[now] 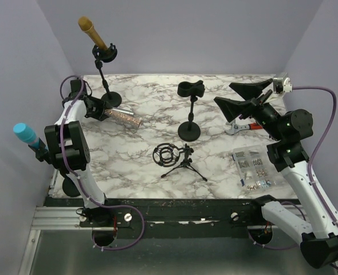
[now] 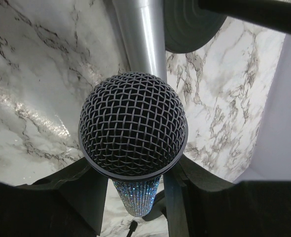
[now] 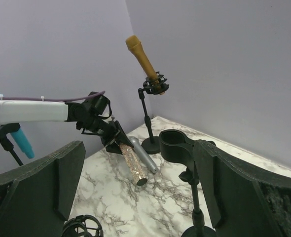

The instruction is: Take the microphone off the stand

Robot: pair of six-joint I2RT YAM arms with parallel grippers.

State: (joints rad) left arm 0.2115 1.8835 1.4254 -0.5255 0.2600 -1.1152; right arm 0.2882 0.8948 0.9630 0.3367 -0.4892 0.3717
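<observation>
1. Left tool [image 1: 102, 110] is clamped on the head end of the glitter microphone [image 1: 126, 119], which is held clear of every stand
2. Its long axis is slanted from the tool down and to the right towards the desk [image 1: 129, 166]; whether the tail touches cannot be told
3. A silver microphone [image 3: 144, 155] is seen lying just beside it, roughly parallel
4. The empty clip stand [image 1: 190, 109] is left well apart to the right
5. A gold microphone [image 1: 91, 31] is seated in the tall stand [image 1: 105, 80] just behind the left tool, tilted up and to the left
6. The right tool [image 1: 223, 93] is spread wide and holds nothing, far off; the left arm is judged much the nearer
</observation>
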